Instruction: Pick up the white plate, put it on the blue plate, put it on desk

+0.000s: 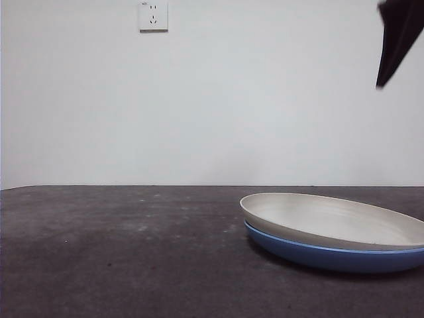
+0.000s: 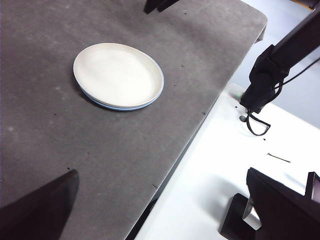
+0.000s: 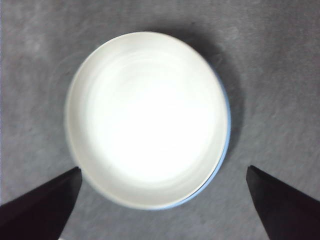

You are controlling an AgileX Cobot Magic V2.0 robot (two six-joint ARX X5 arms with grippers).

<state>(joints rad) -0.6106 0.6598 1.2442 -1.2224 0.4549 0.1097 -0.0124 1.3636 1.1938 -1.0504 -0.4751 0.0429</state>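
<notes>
Desk (image 1: 119, 252): broad, dark, mottled. Blue plate (image 1: 318, 255) right of centre, near edge. White plate (image 1: 331, 218) nested on it, slightly offset. Right gripper (image 3: 162, 200) above stack, jaws spread wide, empty. Left gripper (image 2: 165, 210) well apart, wide open, empty. White plate likely rigid, light, smooth, chippable; pinch exposed rim.
</notes>
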